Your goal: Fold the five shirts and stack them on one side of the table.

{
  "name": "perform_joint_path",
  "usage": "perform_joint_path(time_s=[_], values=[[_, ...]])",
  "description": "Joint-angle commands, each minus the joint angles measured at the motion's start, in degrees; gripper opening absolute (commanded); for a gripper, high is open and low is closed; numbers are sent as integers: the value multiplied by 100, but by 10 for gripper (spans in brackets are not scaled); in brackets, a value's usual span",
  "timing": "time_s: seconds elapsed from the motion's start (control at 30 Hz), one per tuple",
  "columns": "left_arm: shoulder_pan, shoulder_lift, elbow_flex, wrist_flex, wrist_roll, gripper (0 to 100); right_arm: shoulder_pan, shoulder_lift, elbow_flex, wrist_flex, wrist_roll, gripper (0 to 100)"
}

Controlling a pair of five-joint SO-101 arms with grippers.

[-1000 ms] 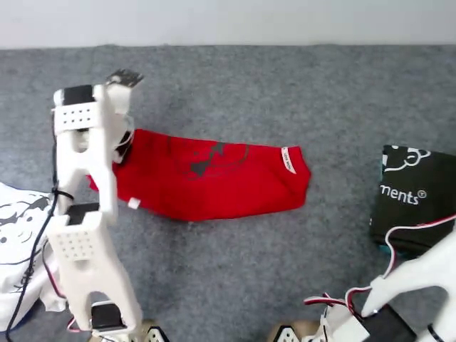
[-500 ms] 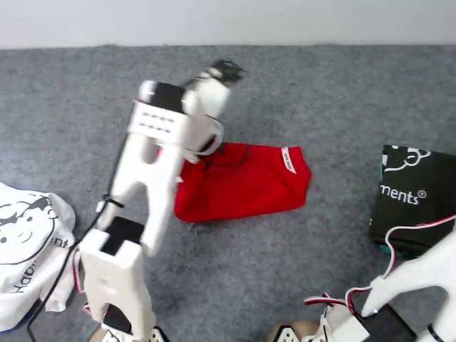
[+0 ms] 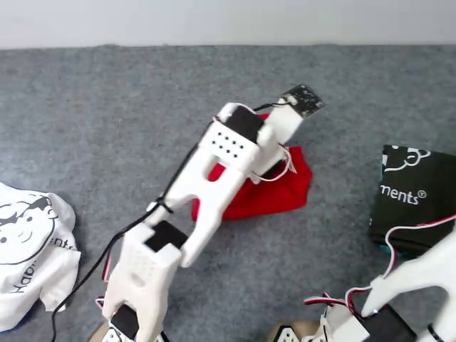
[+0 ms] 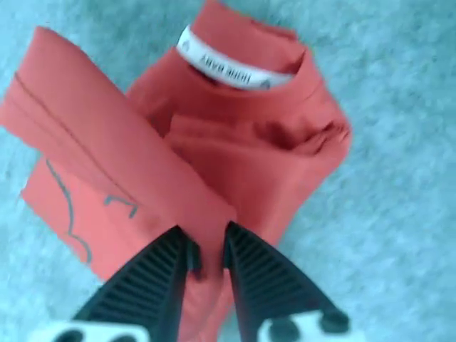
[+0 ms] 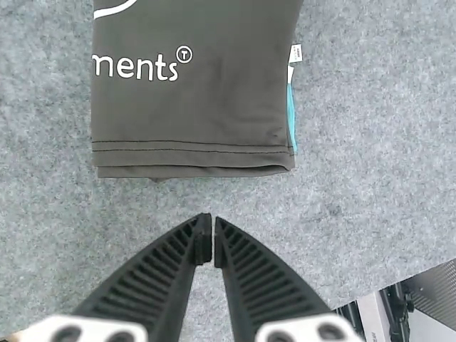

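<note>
Pinching red shirt (image 4: 235,135), left hand (image 4: 206,249) hangs over grey table (image 3: 107,107).

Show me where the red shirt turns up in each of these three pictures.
High view: the red shirt lies right of centre, partly under the left arm.
Left wrist view: the red shirt spreads across the middle, a fold pinched in the left gripper.
Right wrist view: this one faces the dark folded shirt instead.
Shared landmark: the grey table cover under everything.
</note>
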Motion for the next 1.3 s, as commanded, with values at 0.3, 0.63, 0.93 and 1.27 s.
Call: perform_joint_path(time_s=[0.3, 0.63, 0.93, 1.27], values=[[527, 1275, -2475, 598, 88, 118, 66, -136, -26, 215, 53, 18], [352, 492, -2466, 607, 290, 230, 66, -136, -26, 215, 53, 18], [-1073, 545, -2026, 598, 88, 13, 66, -136, -26, 215, 53, 18], [-519, 703, -778, 607, -97, 13, 48, -136, -26, 215, 53, 18]])
